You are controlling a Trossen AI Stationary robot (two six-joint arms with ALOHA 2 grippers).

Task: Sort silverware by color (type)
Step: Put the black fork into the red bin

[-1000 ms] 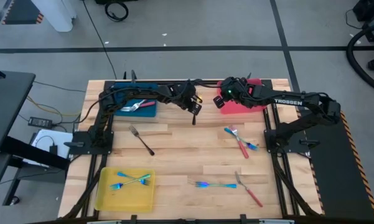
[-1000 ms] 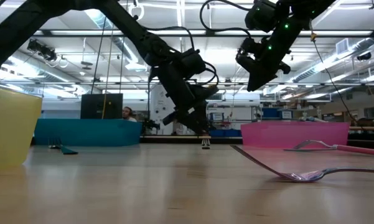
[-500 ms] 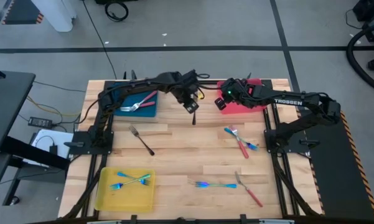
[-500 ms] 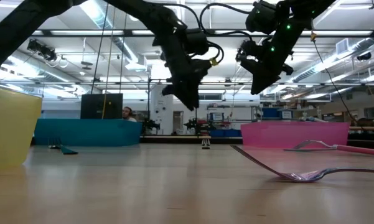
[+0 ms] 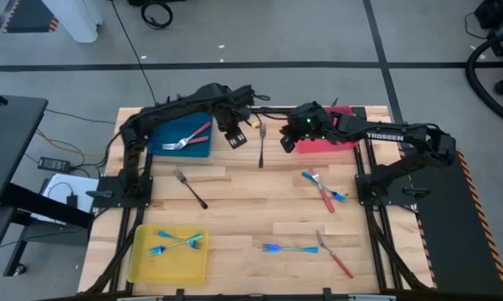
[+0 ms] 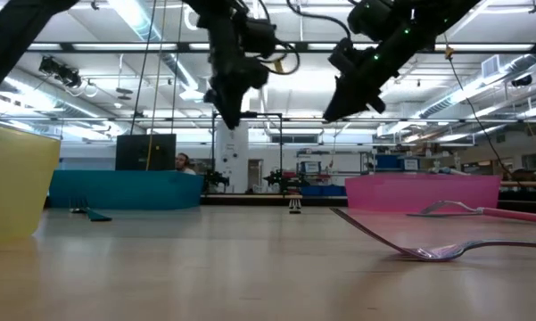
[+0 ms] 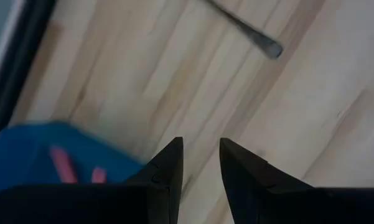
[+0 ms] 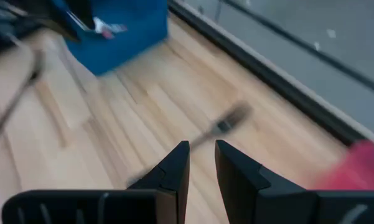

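Silverware lay scattered across the desk [image 5: 251,209]. One dark grey fork [image 5: 262,144] rested at the far middle, between the blue tray [image 5: 202,151] and the red tray [image 5: 339,140]. A second grey fork [image 5: 189,187] lay near the blue tray, well apart from the first. A red-handled fork [image 5: 187,137] sat inside the blue tray. Two blue forks [image 5: 174,244] lay crossed in the yellow tray [image 5: 142,267]. A red and a blue utensil [image 5: 323,188] lay crossed on the right side; a blue fork [image 5: 289,248] and a red-handled fork [image 5: 335,255] lay nearer the front edge.

Left pincer [image 5: 233,136] hung raised beside the blue tray, fingers [image 7: 167,168] slightly parted, grasping nothing. Right pincer [image 5: 288,139] hung raised beside the red tray, near the first grey fork, fingers [image 8: 174,165] slightly parted, likewise empty.
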